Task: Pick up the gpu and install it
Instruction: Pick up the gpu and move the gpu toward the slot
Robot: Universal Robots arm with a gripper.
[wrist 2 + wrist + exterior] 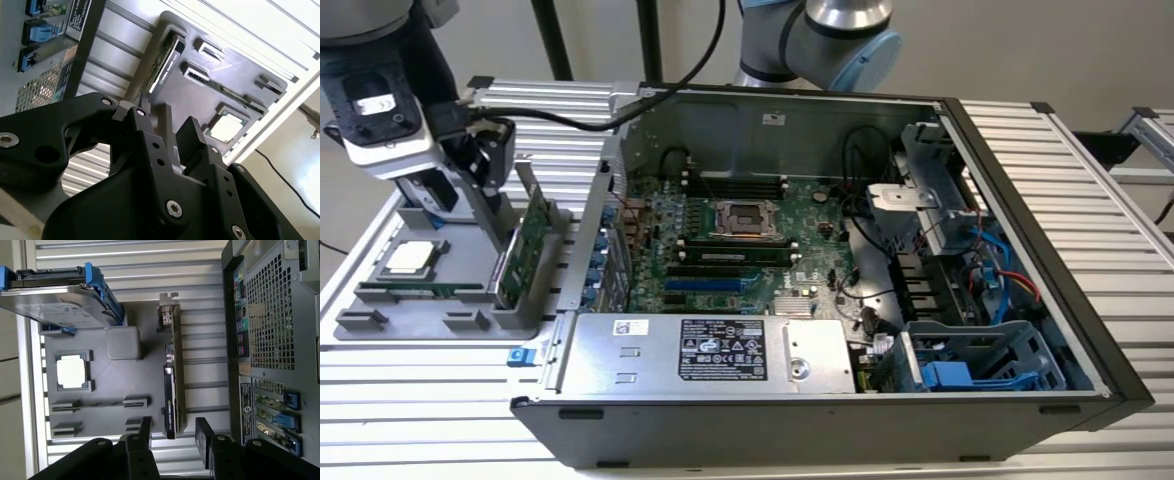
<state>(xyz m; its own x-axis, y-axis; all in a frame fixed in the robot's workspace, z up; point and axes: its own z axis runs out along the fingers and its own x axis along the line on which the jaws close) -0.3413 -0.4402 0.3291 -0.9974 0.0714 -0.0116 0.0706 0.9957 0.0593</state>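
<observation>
One gpu [172, 390] — upright, under the spread gripper [173, 422].

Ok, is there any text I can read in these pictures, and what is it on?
None can be read with confidence.
Label on the power supply: print too small.
Strip of print along the gpu: blurred.
Sticker on the back of the computer case: too small.
Label on the hard drive: blurred.

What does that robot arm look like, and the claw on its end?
The arm is round and silver-grey with a light blue cap at its joint. A black cable hangs beside it. The claw is matte black, built of flat angular links with two slim fingers, fastened by small silver screws.
</observation>
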